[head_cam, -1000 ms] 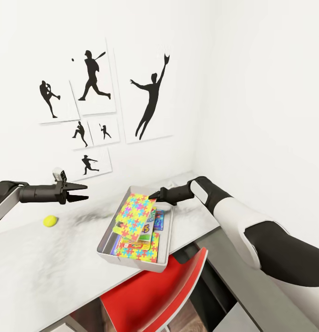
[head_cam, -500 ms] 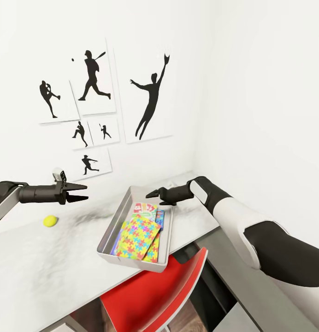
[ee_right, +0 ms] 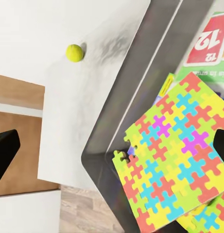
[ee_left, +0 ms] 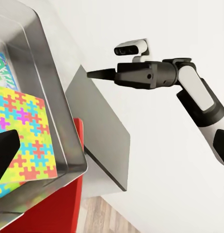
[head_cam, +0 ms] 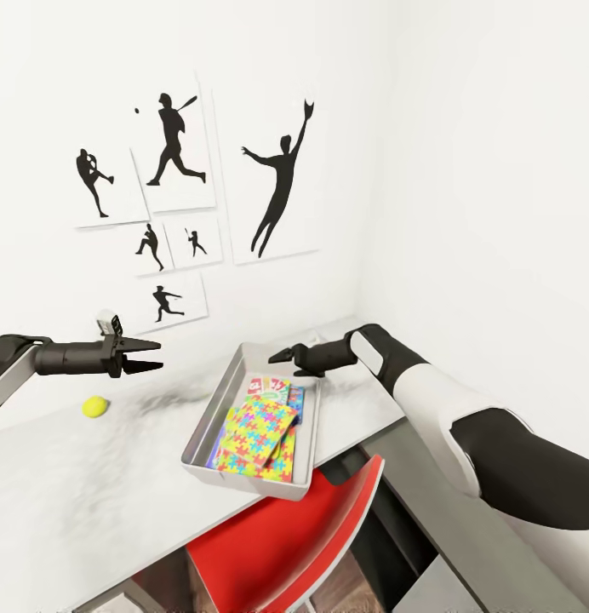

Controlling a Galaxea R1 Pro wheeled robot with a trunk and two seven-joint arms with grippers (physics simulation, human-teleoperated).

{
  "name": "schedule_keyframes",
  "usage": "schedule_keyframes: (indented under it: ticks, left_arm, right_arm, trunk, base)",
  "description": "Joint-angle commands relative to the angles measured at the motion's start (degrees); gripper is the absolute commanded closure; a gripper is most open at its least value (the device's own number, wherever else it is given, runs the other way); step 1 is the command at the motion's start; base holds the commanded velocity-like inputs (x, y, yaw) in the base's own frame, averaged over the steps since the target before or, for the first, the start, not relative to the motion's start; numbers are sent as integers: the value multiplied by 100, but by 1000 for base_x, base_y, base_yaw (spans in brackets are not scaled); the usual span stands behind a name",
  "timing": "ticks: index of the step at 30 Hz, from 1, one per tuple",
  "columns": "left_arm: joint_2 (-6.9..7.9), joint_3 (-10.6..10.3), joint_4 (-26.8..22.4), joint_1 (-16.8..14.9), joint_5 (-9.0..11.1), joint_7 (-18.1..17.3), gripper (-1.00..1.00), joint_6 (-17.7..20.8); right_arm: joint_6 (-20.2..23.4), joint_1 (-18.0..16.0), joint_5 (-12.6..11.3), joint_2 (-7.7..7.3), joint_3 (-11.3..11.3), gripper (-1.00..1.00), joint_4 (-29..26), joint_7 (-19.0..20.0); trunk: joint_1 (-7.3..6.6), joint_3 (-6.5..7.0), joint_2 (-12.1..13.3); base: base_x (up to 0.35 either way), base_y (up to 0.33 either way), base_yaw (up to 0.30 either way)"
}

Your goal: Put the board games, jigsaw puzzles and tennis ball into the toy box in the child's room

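Multicoloured jigsaw puzzles (head_cam: 259, 430): two, flat in toy box (head_cam: 211, 403), below released right gripper (head_cam: 285, 355) | game boxes under them, count unclear | one tennis ball (head_cam: 94, 406) on bare worktop (head_cam: 82, 494) beneath released left gripper (head_cam: 150, 356)

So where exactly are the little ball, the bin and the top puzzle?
tennis ball (head_cam: 94, 407): head view, middle of the ball, on the table.
toy box (head_cam: 216, 397): head view, its bare left wall.
jigsaw puzzle (head_cam: 256, 427): head view, centre of the top square, inside the bin.
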Motion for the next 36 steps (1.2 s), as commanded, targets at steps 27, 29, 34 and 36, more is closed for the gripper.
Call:
schedule_keyframes:
  ticks: [27,29,34,36]
  left_arm:
    - [6,-11,4,-12,17,-27,-100,48]
    - [6,-11,4,-12,17,-27,-100,48]
    - [6,-10,4,-12,17,-27,-100,48]
    - [7,-10,6,-12,17,-23,-100,48]
  right_arm:
    - [-44,-7,11,246,-32,-100,-333,-145]
    - [-45,-7,-2,246,-36,-100,-333,-160]
    - [-238,-7,-31,246,-38,-100,-333,-190]
    - [-296,-7,-37,246,-37,-100,-333,-193]
  trunk:
    - [4,-13,-14]
    - [4,-13,-14]
    - [4,-13,-14]
    - [4,-13,-14]
  base:
    - [-52,37,0]
    - [-19,11,0]
    - [-6,3,0]
    - [-2,9,0]
